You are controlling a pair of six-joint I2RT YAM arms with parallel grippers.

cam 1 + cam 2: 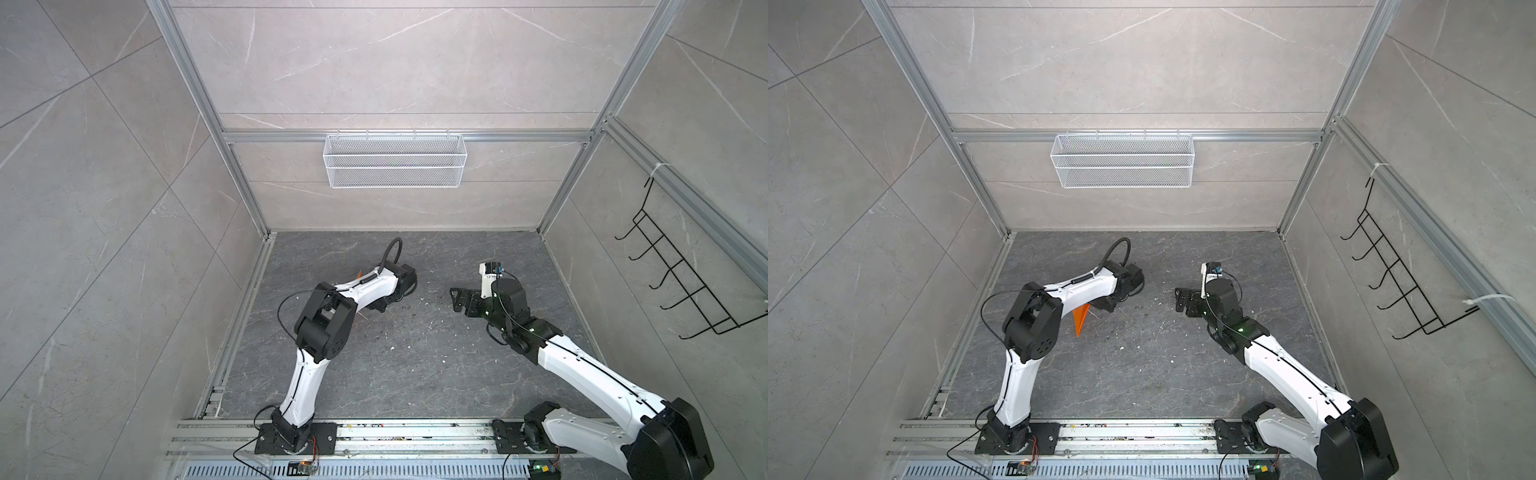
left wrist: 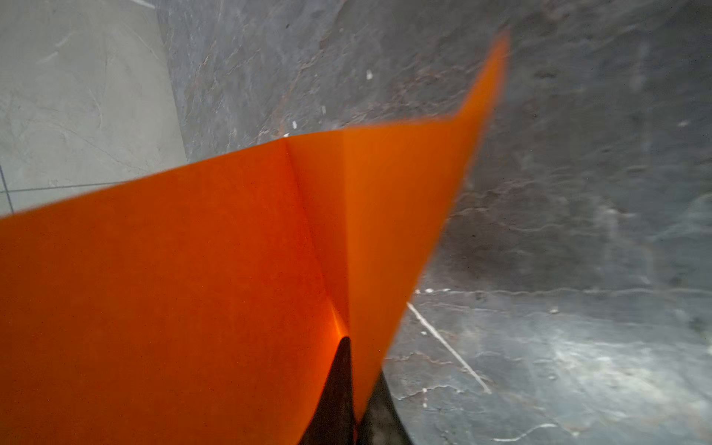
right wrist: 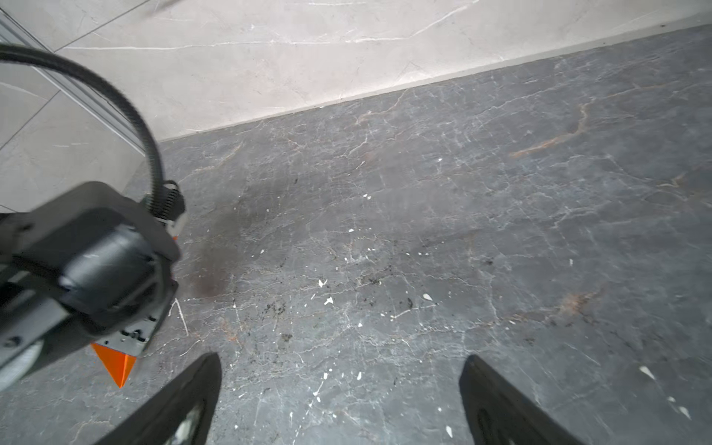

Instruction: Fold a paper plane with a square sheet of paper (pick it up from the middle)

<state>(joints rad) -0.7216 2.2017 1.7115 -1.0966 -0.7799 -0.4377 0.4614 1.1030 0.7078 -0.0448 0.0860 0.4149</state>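
Filling the bottom of the cell is a dark grey desk [image 1: 395, 374], veined like marble and strewn with small white flecks [image 3: 327, 300] and dark smudges around its middle. Three pale marbled walls close it in on the left, far and right sides, with the far wall [image 1: 395, 62] framed by aluminium posts. An aluminium rail [image 1: 415, 432] runs along the near edge and carries both arm bases.

Counted up: one white mesh basket [image 1: 395, 176] hangs on the far wall. One black wire rack [image 1: 683, 282] with five upturned hooks hangs on the right wall. Two arms stand on the rail, the left arm [image 1: 307, 374] and the right arm [image 1: 582, 361].

There is one piece of orange paper [image 1: 1080, 318], folded to a pointed dart shape with a centre crease. It sits left of the desk's middle, under the left forearm, its tip toward the near edge. Whether the tip touches the desk cannot be told. The left pincer [image 2: 356, 385] is clamped on the paper at the crease, and the wings spread away from it. The right pincer [image 3: 343, 400] hangs right of the middle, well apart from the paper, with its jaws spread wide and only bare desk between them.
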